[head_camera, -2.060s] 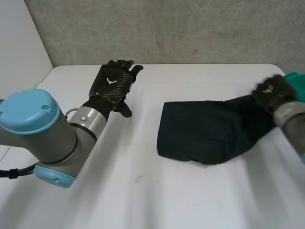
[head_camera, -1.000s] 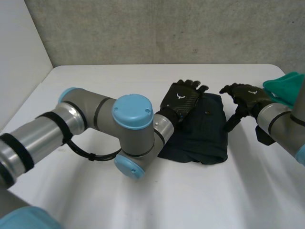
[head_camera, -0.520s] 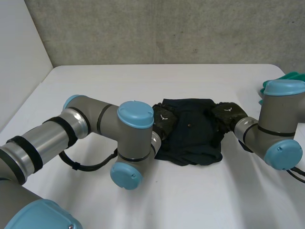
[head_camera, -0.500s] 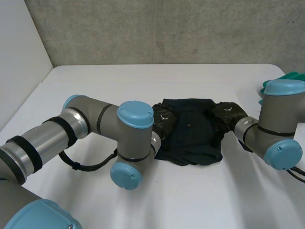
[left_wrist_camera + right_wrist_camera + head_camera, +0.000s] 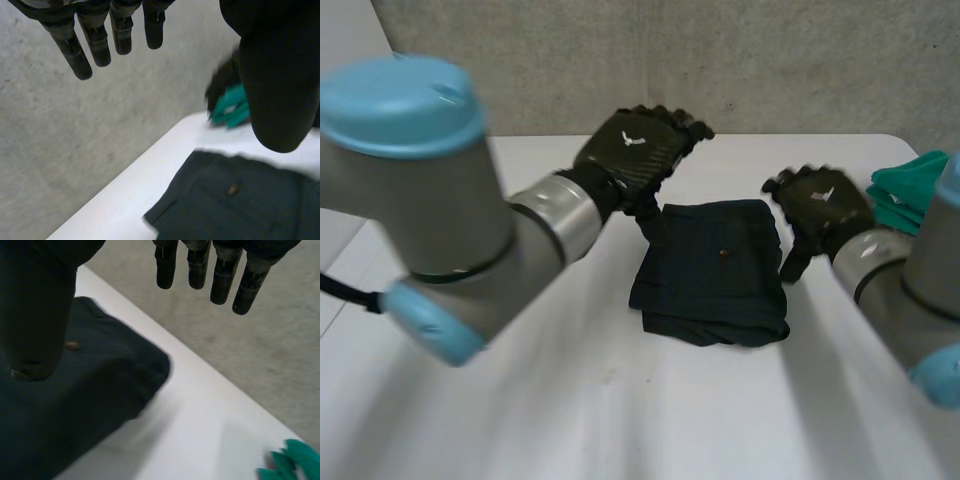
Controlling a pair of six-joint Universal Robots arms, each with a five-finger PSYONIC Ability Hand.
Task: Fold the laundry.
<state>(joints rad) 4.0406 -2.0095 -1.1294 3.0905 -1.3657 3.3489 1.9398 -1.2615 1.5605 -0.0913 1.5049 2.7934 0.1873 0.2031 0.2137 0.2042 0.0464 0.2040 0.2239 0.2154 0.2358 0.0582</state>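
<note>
White table point(image 5: 570, 400): dark garment point(image 5: 710, 270) lies folded at centre. Left hand point(image 5: 632, 150) and right hand point(image 5: 817, 202) now lifted off its sides, fingers straight, empty. Fold looks done; green cloth point(image 5: 905, 190) probably next.

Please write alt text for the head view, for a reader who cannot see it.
A folded dark garment lies on a white table. The left robot hand and the right robot hand, both open, flank it; a green cloth lies at the table's right edge.
</note>
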